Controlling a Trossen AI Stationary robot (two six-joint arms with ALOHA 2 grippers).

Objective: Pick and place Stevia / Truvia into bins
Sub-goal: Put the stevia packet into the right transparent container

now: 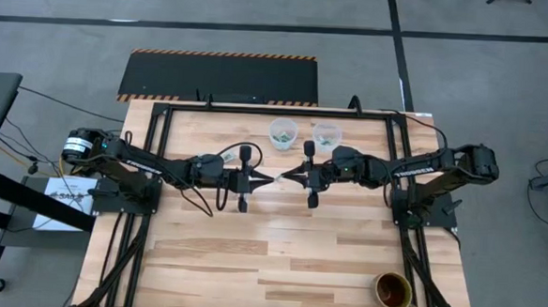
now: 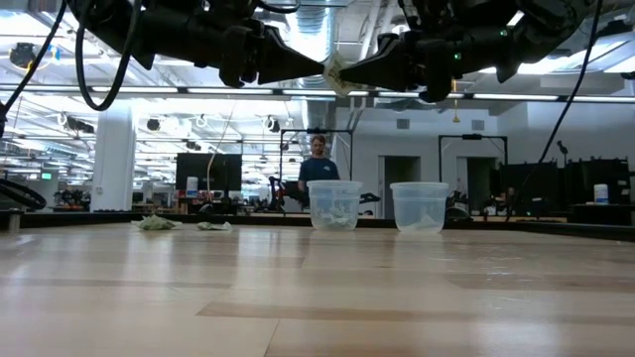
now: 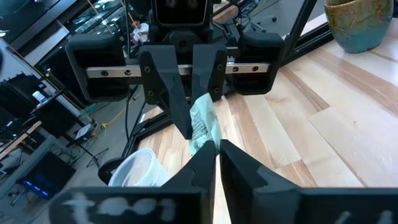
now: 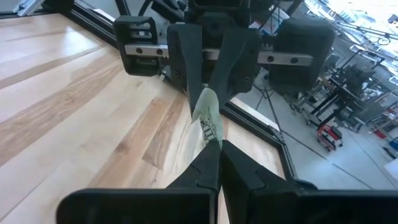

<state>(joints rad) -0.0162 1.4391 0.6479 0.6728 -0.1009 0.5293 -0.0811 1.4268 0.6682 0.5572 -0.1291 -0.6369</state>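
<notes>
One pale green and white sweetener packet (image 1: 278, 178) hangs in the air between my two grippers over the middle of the table, well above the wood in the low view (image 2: 335, 72). My left gripper (image 1: 271, 180) and my right gripper (image 1: 287, 176) meet tip to tip, each shut on one end of it. Two clear cups (image 1: 283, 132) (image 1: 327, 135) stand upright on the table beyond the grippers, each with packets inside. Two more packets (image 2: 157, 224) (image 2: 213, 226) lie flat at the far left. My left gripper pinches the packet's end (image 3: 206, 144) between its two fingertips, coming level from the table's left. The packet is lifted clear of the table. My right gripper pinches the opposite end (image 4: 214, 138) between its two fingertips, coming level from the table's right. The packet spans the short gap between the two grippers.
A brown cup (image 1: 394, 291) stands at the table's near right corner. A black frame (image 1: 258, 108) runs along the table's far and side edges. A person (image 2: 317, 164) stands in the room behind the cups.
</notes>
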